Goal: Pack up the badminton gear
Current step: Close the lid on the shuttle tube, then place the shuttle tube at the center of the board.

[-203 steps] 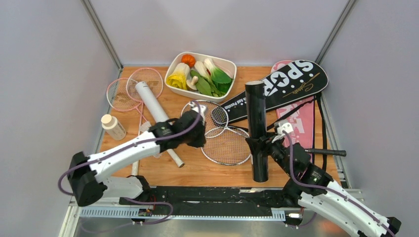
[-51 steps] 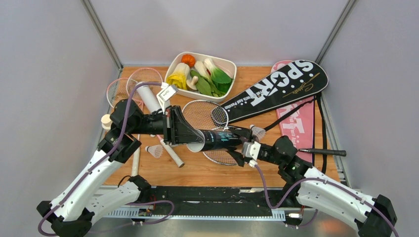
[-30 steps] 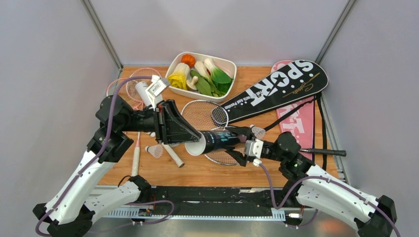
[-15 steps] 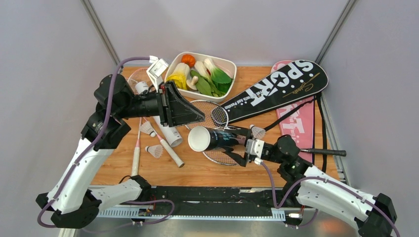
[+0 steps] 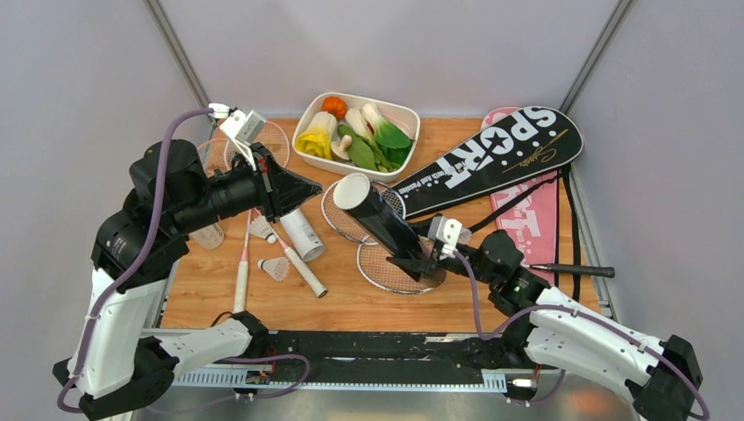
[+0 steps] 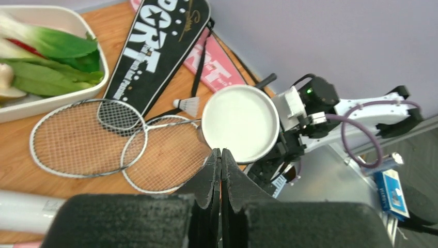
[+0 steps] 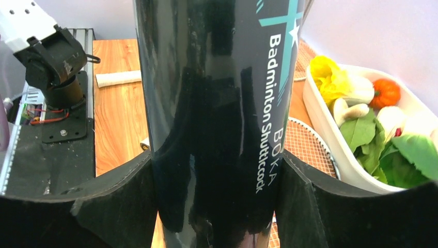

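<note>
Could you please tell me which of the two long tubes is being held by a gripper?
The black tube, clamped near its lower end by the right gripper and tilted with its white-capped end up; the white tube lies flat with no gripper on it.

The black tube (image 7: 217, 103) looks glossy, the table (image 5: 351, 303) matt wood.

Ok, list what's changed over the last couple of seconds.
The left gripper pulled away from the black tube, going up and to the left, and is now shut and empty. The right gripper, still gripping the tube near its base, swung it from nearly flat to tilted up, capped end toward the far left. The silver racquets, black cover, white tube and tray have not moved.
</note>
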Robot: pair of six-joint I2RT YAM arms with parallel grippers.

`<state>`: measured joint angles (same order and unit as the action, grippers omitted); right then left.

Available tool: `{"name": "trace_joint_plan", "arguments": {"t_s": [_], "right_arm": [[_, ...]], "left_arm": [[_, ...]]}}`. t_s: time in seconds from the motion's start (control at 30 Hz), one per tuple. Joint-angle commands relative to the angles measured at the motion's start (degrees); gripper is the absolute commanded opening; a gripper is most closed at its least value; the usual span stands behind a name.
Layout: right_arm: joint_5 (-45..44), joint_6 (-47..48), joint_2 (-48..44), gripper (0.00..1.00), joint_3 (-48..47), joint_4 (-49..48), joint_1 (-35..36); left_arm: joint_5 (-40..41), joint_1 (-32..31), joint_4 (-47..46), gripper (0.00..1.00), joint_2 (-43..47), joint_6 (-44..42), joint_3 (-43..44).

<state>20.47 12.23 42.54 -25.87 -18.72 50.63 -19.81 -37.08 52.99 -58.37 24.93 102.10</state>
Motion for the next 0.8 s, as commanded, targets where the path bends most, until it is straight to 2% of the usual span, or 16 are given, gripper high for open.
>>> {"name": "trace_joint_plan", "arguments": {"t_s": [0.0, 0.13, 0.3, 0.4, 0.53, 0.67, 0.77], "right_arm": [[-2.5, -6.9, 1.8, 0.52, -6.4, 2.8, 0.3], [-2.5, -6.8, 2.9, 0.52, -6.6, 3.2, 0.4], [-1.4, -5.8, 4.6, 0.51, -6.5, 3.8, 0.4], [1.2, -4.3, 5.3, 0.52, -6.1, 3.8, 0.5], [1.1, -4.6, 5.8, 0.52, -6.6, 3.5, 0.7], [1.2, -3.5, 6.1, 0.52, -6.1, 2.4, 1.1], [0.9, -3.4, 6.5, 0.52, -6.5, 1.9, 1.3]], "left_arm": [[5.3, 0.2, 4.2, 0.0, -1.5, -4.9, 1.0], [4.7, 0.2, 4.7, 0.0, -3.5, -5.1, 0.4], [11.2, 0.2, 4.9, 0.0, -4.9, -4.4, 1.5], [14.9, 0.2, 7.3, 0.0, -7.8, -4.1, 6.0], [14.4, 0.2, 11.1, 0.0, -10.1, -3.4, 9.4], [13.1, 0.2, 8.2, 0.0, -8.3, -2.6, 4.1], [3.3, 0.2, 4.4, 0.0, -7.5, -0.3, -5.3]]}}
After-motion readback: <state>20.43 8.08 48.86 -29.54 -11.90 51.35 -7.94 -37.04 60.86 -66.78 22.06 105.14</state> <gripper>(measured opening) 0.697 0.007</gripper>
